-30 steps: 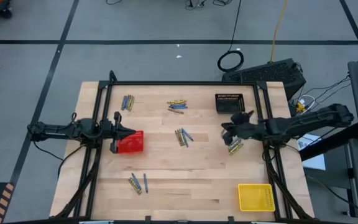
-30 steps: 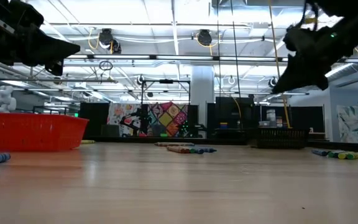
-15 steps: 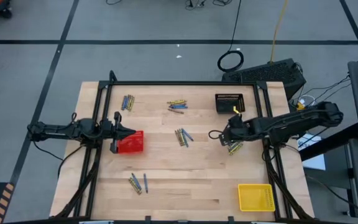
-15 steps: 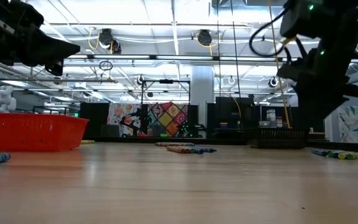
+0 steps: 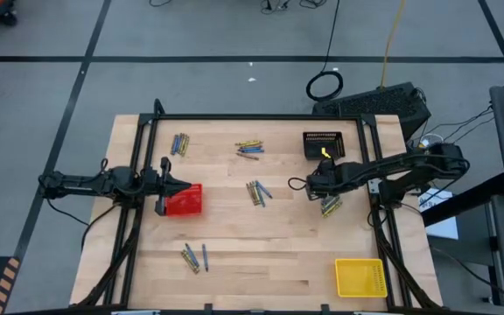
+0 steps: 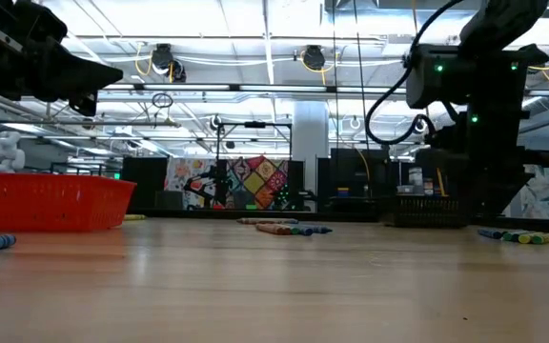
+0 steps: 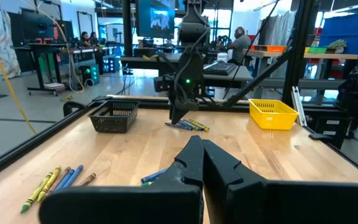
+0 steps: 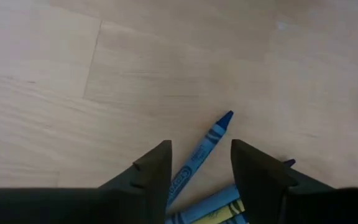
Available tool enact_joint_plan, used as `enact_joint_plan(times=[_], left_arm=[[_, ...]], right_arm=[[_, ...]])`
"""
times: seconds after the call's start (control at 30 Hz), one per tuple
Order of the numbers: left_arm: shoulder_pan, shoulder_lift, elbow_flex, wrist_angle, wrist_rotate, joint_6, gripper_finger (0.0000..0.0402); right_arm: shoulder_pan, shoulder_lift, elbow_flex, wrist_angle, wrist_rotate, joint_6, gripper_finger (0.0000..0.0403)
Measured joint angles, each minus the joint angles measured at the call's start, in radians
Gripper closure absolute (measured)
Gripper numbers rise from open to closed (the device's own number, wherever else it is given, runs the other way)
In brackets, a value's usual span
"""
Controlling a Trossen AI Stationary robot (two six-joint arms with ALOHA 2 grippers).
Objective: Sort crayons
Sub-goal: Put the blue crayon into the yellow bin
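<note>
Wooden table (image 5: 261,249) carries five loose groups of crayons, all outside the red basket (image 5: 183,200), so the sorting looks hardly begun. The right gripper (image 8: 199,163), far from the red basket, stands with fingers apart around a blue crayon (image 8: 199,154) lying on the wood. The left gripper (image 7: 202,163) waits closed, just beside the red basket.

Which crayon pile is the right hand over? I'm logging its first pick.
The pile near the table's right edge, just below the black basket. The right hand, fingers open, straddles a blue crayon there; the other piles lie farther left.
</note>
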Motion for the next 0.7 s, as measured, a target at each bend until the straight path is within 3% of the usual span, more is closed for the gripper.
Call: enact_joint_plan(times=[0.53, 0.7], left_arm=[[0.0, 0.0, 0.0, -0.003, 0.0, 0.0, 0.0402], [0.0, 0.0, 0.0, -0.003, 0.0, 0.0, 0.0402]], right_arm=[[0.0, 0.099, 0.003, 0.093, -0.041, -0.058, 0.0325], [0.0, 0.1, 0.002, 0.115, -0.042, -0.087, 0.0365]])
